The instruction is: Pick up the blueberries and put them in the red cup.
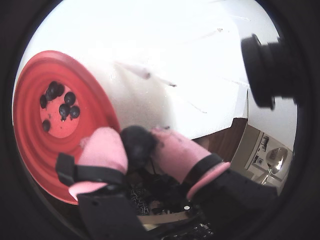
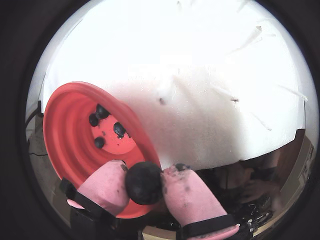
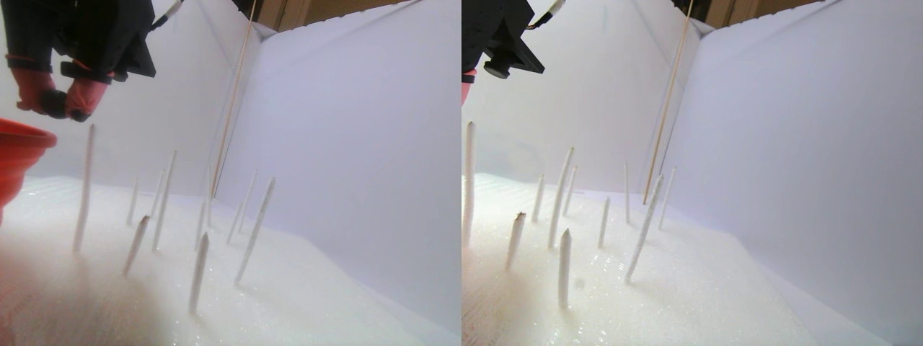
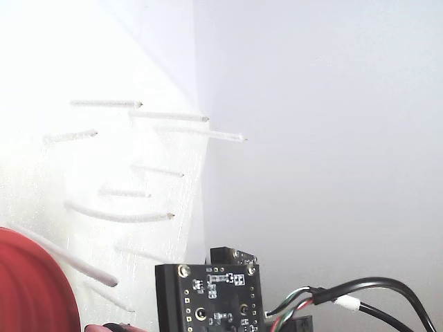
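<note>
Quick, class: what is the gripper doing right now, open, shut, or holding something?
Gripper: shut on one blueberry, held between its pink fingertips near the red cup.

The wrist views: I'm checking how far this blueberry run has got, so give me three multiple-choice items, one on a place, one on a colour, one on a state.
1. Where is the blueberry that the claw carries?
A. Between the two pads, beside the red cup's rim
B. On the cup's floor
C. Stuck on a white stick

2. What colour are the claw's pads?
A. Green
B. Pink
C. White

3. What is the claw's state?
A. Open and empty
B. Hidden from both views
C. Shut on a blueberry

Answers: 1 A, the dark ball sits pinched between the pads next to the rim; 2 B, both pads show pink; 3 C, the pads press the ball from both sides.
</note>
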Motion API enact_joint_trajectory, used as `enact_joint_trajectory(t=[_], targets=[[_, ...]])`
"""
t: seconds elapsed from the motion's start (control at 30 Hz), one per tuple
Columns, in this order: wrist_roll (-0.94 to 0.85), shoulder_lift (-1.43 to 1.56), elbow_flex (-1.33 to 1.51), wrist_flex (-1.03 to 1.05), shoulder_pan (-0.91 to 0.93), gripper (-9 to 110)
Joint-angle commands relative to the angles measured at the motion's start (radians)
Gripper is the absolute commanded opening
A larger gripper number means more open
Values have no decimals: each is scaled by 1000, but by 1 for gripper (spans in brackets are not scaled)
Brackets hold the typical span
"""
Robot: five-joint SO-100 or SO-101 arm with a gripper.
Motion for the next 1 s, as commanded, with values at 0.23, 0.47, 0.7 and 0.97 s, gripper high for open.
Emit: enact_joint_trajectory(t=[0.23,0.47,0.7,0.97], targets=[[37,95,-72,-3,-51,11],[66,124,-58,-11,-87,12],[78,169,-25,-11,-89,17],[89,238,-11,20,-71,19]])
